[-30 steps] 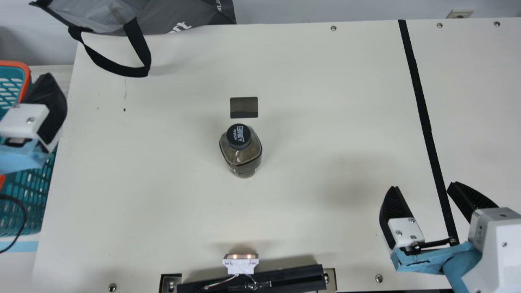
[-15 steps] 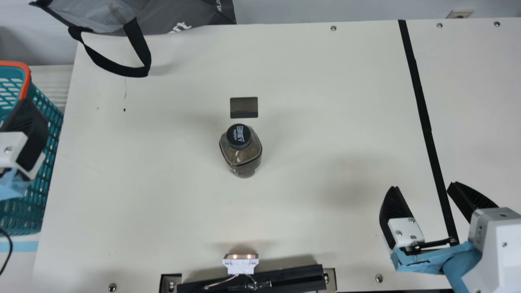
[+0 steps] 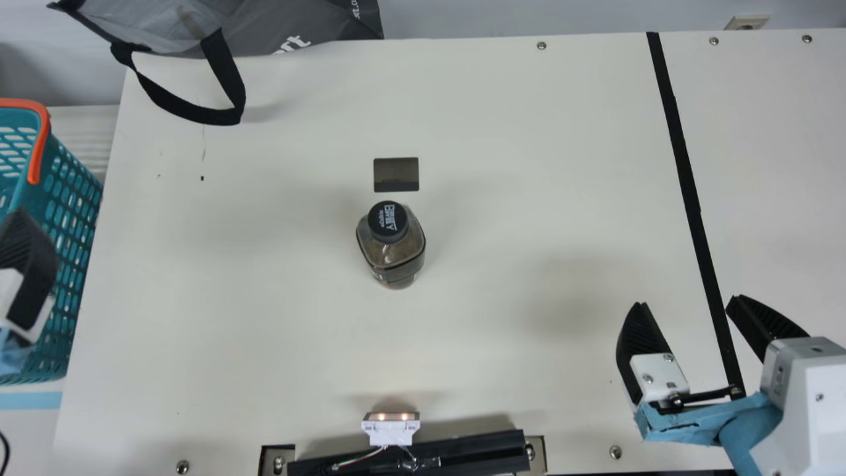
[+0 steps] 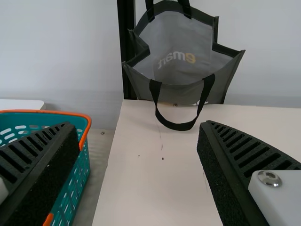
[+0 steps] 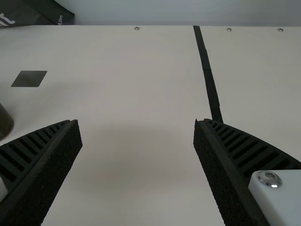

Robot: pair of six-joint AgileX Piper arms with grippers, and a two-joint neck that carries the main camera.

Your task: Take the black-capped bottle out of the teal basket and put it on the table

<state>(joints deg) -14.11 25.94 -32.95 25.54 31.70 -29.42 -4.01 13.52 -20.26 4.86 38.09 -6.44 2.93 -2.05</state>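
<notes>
From my station I am seeing the black-capped bottle (image 3: 395, 254) standing upright on the table (image 3: 502, 165), near the centre of the main view, with the teal basket (image 3: 74, 205) lying well apart at its nine o'clock. I am judging the lifting and placing to be done, so the step in hand is looking like the withdrawal. My left gripper (image 4: 137, 125) is hanging at nine o'clock of the bottle, by the basket, its fingers spreading wide with nothing between them. My right gripper (image 3: 687, 301) is also gaping wide and holding nothing, between three and four o'clock of the bottle. The next move, I am reckoning, is calling for backing the left arm off without snagging the basket's orange rim (image 3: 41, 142), and leaving the bottle alone. As for writing, the black cap (image 3: 388, 220) is bearing white characters, and the grey bag (image 3: 301, 30) at eleven o'clock is showing white print in the main view and larger lettering in the left wrist view; I am not spelling any of it out. Whether the bottle's side is carrying a label, I cannot tell.
</notes>
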